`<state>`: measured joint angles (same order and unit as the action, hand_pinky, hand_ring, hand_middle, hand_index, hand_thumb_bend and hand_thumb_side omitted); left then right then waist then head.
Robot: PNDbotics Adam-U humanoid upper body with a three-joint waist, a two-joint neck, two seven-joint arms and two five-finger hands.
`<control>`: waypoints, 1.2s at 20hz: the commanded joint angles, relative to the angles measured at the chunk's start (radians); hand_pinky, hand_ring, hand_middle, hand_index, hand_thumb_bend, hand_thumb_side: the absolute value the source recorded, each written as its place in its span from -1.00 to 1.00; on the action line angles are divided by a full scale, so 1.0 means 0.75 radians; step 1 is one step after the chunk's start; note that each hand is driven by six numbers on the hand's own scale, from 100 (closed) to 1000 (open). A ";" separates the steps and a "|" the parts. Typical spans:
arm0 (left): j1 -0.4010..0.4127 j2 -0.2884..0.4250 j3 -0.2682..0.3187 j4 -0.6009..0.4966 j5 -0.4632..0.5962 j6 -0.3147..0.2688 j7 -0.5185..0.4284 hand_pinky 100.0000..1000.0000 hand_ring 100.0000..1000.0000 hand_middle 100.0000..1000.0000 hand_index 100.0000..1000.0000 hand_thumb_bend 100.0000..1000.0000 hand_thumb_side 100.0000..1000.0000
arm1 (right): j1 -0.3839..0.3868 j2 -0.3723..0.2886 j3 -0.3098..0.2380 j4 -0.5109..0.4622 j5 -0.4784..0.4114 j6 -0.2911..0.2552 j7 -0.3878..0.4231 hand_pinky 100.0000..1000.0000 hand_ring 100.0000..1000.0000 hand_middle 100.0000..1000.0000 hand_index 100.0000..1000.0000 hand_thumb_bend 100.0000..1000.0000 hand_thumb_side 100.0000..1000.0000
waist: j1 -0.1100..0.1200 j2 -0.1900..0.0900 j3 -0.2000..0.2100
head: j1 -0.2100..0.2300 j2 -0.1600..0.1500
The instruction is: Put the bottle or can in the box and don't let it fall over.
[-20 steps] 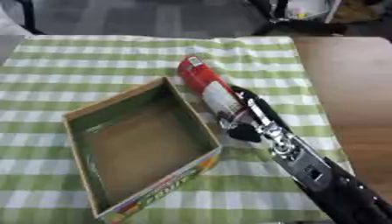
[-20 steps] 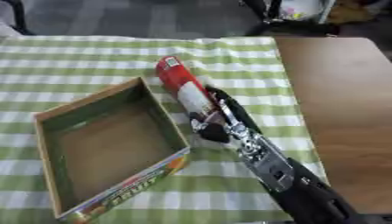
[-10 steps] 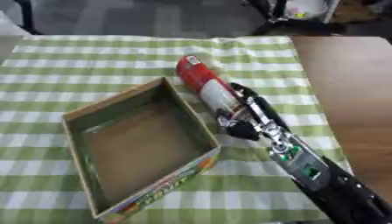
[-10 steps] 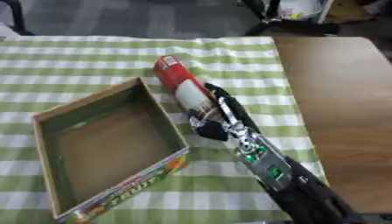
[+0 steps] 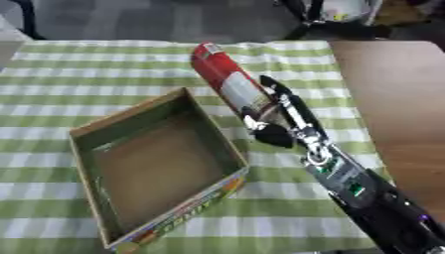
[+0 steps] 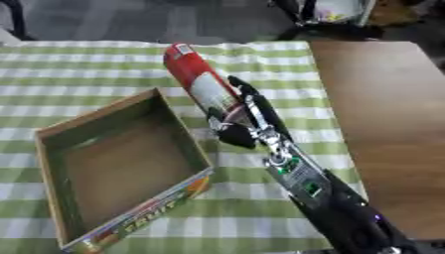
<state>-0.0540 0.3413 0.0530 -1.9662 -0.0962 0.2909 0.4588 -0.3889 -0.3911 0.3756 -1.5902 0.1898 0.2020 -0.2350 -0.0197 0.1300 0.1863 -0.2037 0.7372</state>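
A tall red and white can [image 5: 228, 82] slants with its red top toward the far left, just right of the box. My right hand [image 5: 282, 116] reaches in from the lower right, its fingers and thumb curled round the can's lower end. Whether the can still touches the cloth cannot be told. The open cardboard box [image 5: 222, 144] stands at the left centre, with a green inside, nothing in it, and a printed front wall. My left hand shows in neither view.
A green and white checked cloth [image 5: 87, 69] covers the table under the box and can. Bare brown wooden tabletop [image 5: 396, 99] lies to the right of the cloth. Dark equipment [image 6: 330, 20] stands beyond the far edge.
The can's red top has risen toward the far edge of the picture, and my right hand has come up with it. The box has stayed in place.
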 commanded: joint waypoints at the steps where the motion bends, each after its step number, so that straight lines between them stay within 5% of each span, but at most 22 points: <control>1: -0.009 0.016 0.011 -0.015 0.006 -0.004 0.001 0.10 0.08 0.28 0.28 -1.00 0.41 | -0.034 -0.017 -0.021 -0.046 -0.012 -0.012 -0.021 -0.82 0.58 0.88 1.00 -1.00 -1.00 | 0.005 -0.010 0.001 | -0.002 -0.010; 24: -0.005 0.022 0.012 -0.014 -0.002 -0.005 -0.002 0.11 0.09 0.29 0.28 -1.00 0.40 | -0.263 -0.043 0.106 -0.278 -0.204 0.079 0.218 -0.78 0.64 0.86 1.00 -1.00 -1.00 | 0.002 -0.034 0.003 | -0.005 0.001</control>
<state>-0.0531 0.3413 0.0532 -1.9660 -0.0968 0.2902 0.4582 -0.5647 -0.4102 0.4542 -1.7701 0.0465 0.2607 -0.0827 -0.0197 0.1289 0.1867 -0.2048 0.7377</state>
